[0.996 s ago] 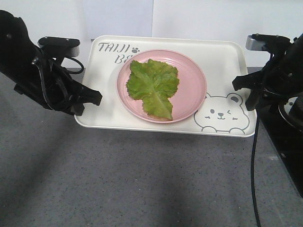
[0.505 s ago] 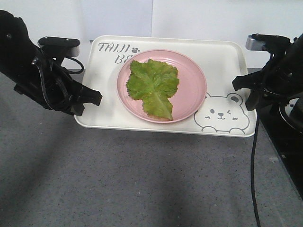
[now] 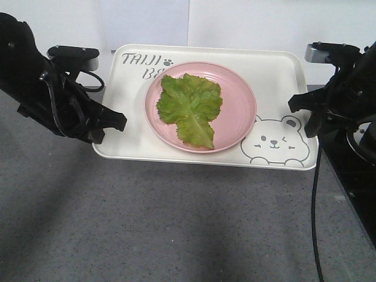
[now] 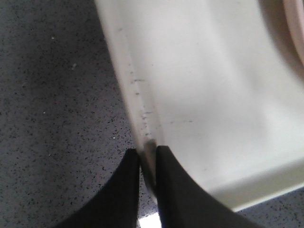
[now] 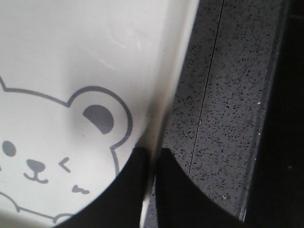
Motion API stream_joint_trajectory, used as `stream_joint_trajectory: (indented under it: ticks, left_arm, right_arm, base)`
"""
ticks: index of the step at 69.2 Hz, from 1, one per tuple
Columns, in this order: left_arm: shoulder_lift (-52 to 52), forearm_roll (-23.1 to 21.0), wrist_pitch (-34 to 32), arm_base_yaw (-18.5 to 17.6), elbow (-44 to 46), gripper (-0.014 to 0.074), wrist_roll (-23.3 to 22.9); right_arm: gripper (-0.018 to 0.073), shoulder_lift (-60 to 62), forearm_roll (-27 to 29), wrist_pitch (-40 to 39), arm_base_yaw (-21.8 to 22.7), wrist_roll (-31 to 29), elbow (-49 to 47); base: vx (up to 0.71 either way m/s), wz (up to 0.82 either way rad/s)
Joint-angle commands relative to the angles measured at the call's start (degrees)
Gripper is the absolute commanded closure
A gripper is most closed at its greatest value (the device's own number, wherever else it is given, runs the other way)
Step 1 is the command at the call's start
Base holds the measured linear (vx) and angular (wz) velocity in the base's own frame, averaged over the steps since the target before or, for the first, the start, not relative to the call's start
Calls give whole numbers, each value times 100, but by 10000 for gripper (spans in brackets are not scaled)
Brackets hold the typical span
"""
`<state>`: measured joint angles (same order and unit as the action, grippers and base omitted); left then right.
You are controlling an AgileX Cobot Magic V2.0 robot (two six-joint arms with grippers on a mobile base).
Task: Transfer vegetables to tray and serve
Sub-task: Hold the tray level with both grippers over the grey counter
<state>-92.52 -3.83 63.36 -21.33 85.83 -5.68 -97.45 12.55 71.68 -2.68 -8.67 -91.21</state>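
Your left hand pinches the cream tray's left rim and your right hand pinches its right rim, so the load stays level for serving. The lettuce leaf lies on the pink plate mid-tray, above the grey bench.

"TAIJI BE" lettering on tray

Pink plate covering part of the "TAIJI BEAR" lettering on the tray, plate cut to a blurred sliver at the left wrist view's right edge, bear drawing cropped at left and bottom, both arms cut off by frame edges
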Motion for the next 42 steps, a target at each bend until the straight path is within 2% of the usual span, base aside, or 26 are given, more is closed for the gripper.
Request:
stream_joint_trajectory:
  ticks: [1, 42]
  left_arm:
    - [281, -507, -515, -81, 189, 603, 154]
    - [281, -507, -515, -81, 189, 603, 154]
  right_arm:
    - [565, 295, 513, -100, -62, -169, -153]
    - [565, 295, 513, -100, -62, -169, -153]
  base:
    - [0, 0]
    - [1, 0]
